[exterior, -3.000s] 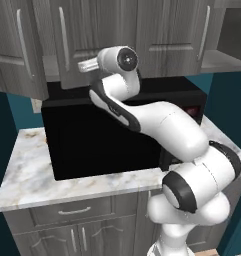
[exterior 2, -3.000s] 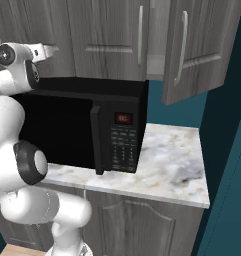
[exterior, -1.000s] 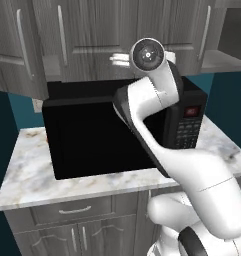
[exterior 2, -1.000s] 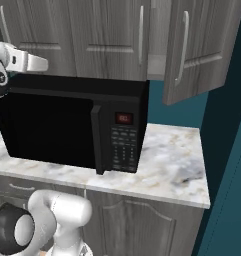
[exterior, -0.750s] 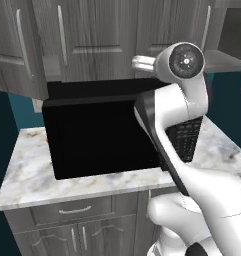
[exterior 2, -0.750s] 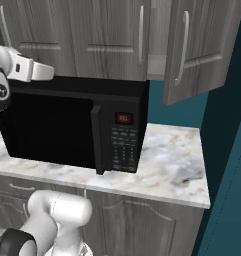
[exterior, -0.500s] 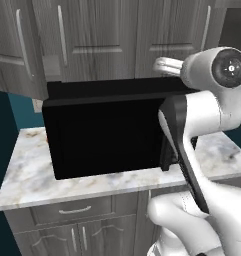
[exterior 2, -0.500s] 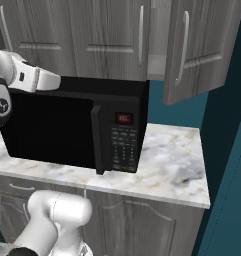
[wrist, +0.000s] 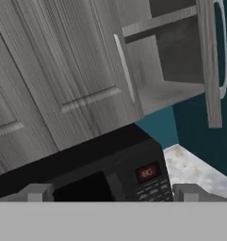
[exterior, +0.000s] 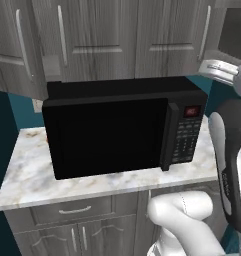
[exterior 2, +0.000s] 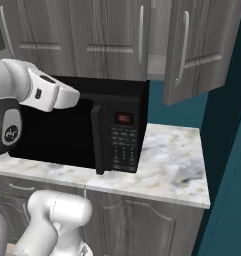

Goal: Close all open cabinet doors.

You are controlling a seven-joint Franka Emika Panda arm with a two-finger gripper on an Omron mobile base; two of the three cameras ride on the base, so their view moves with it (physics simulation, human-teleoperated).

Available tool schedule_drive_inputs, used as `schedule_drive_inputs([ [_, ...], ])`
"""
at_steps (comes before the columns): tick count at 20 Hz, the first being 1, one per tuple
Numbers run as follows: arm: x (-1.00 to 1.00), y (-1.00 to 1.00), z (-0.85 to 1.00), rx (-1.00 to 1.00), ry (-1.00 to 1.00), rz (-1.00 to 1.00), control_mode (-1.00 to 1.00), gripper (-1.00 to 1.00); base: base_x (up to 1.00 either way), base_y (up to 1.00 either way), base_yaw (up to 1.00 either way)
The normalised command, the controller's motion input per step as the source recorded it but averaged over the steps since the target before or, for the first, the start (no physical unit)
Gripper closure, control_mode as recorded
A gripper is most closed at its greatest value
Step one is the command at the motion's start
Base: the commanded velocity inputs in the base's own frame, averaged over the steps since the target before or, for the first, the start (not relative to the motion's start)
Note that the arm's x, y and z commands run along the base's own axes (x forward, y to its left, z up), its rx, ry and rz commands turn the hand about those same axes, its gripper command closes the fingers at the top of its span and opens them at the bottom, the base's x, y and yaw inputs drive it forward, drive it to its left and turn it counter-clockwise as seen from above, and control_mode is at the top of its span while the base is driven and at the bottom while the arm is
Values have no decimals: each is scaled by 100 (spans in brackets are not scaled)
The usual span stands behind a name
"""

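Your arm [exterior: 227, 165] rises upright at the right of the left base view, wrist bent forward. Your claw [wrist: 112, 192] stands wide open, its 2 fingertips [wrist: 36, 192] apart, holding nothing.

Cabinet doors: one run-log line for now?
right door: open | left door: open | gripper: open, empty, facing right door | microwave: shut
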Motion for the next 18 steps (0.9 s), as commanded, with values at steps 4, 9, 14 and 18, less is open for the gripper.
schedule_drive_inputs([
  [4,-11,-67,0,5,0,0,-100,-100,0,0,0],
  [9,0,-68,0,4,0,0,-100,-100,0,0,0],
  [14,0,-54,0,4,0,0,-100,-100,0,0,0],
  [18,0,-17,-16,0,-3,-4,-100,-100,0,0,0],
])
